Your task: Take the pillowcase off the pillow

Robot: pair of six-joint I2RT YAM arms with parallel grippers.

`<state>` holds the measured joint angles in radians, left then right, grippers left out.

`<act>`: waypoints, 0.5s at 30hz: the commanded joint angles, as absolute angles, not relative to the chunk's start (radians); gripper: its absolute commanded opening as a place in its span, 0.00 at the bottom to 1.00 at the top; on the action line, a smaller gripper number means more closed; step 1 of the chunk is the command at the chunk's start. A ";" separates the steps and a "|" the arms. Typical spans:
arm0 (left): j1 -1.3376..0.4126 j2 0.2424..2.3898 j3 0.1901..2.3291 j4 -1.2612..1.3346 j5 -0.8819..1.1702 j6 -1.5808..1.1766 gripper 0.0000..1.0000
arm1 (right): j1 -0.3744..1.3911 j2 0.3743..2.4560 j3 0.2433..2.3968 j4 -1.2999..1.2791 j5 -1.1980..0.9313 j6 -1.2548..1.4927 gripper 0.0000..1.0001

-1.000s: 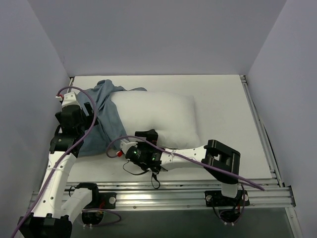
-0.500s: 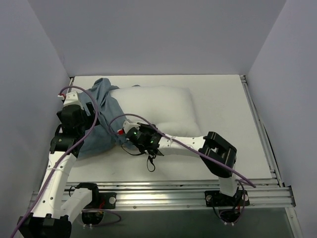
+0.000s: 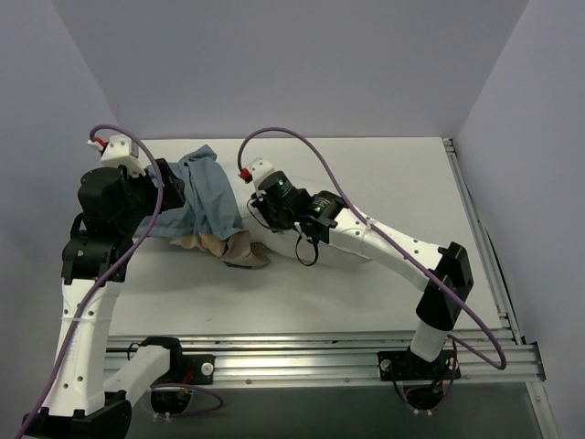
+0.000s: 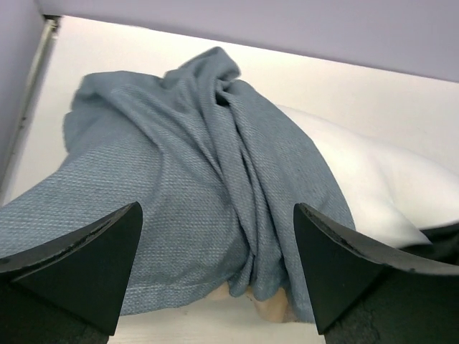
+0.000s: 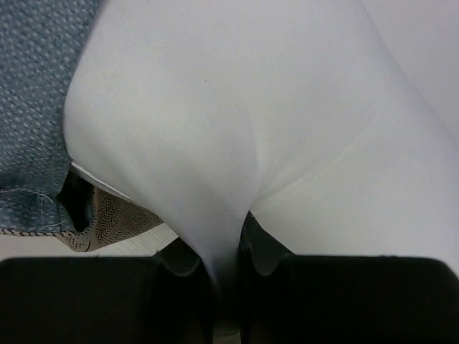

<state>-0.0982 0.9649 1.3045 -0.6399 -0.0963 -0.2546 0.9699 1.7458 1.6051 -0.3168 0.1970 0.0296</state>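
Pillow (image 5: 229, 107), pinched in right pincer (image 5: 228, 247), pillowcase (image 5: 32, 107) beside

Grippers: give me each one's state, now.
Left gripper: open, over the pillowcase.
Right gripper: shut, pinching the pillow.

table (image 3: 411, 183): white | on it: pillowcase (image 3: 206, 187), bunched far left | pillow (image 4: 358, 179) touching its right side

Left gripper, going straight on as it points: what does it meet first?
Most likely the pillowcase, bunched directly ahead between the left gripper's open fingers; how close is unclear.
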 commanded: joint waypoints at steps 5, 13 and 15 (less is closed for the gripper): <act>-0.127 0.977 1.263 -0.667 0.225 -0.337 0.95 | 0.945 1.663 1.663 -0.308 0.011 0.192 0.00; -0.311 1.069 1.187 -0.661 0.048 -0.388 0.97 | 0.939 1.649 1.643 -0.291 0.011 0.219 0.00; -0.319 1.086 1.171 -0.675 0.006 -0.406 0.99 | 0.937 1.649 1.643 -0.290 0.011 0.219 0.00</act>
<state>-0.3038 1.0775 1.1797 -0.6697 0.0818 -0.3630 0.9371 1.7275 1.6085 -0.3759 0.0479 0.1604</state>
